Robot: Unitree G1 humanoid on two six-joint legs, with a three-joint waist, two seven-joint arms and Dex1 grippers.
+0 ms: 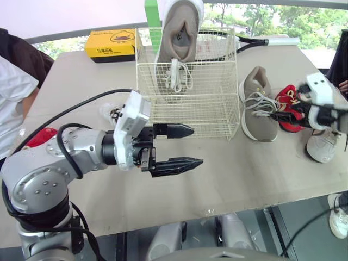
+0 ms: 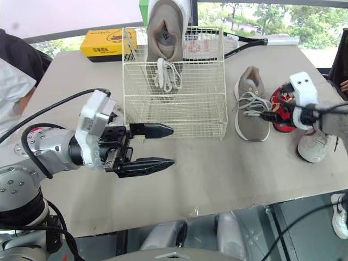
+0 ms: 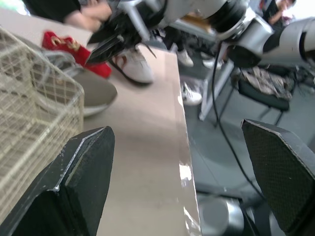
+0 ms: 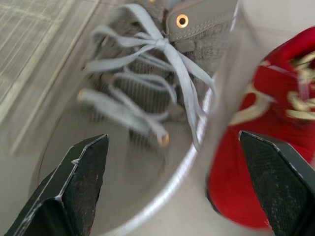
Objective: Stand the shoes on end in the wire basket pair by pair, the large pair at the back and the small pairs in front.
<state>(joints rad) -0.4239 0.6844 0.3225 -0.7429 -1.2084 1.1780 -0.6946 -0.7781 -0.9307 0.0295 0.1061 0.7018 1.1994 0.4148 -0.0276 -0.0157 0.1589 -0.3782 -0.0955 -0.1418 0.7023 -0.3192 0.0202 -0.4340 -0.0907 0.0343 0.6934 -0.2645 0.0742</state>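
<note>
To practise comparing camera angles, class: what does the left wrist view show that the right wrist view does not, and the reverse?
Left wrist view adds: the white shoe, the table edge with floor beyond it, and the right claw seen from outside. Right wrist view adds: the gold eyelets on the tan shoe. Both share: the tan shoe, the red shoe beside it, and part of the wire basket.

Beige table (image 1: 244,174), leafy window (image 1: 266,19) behind
</note>
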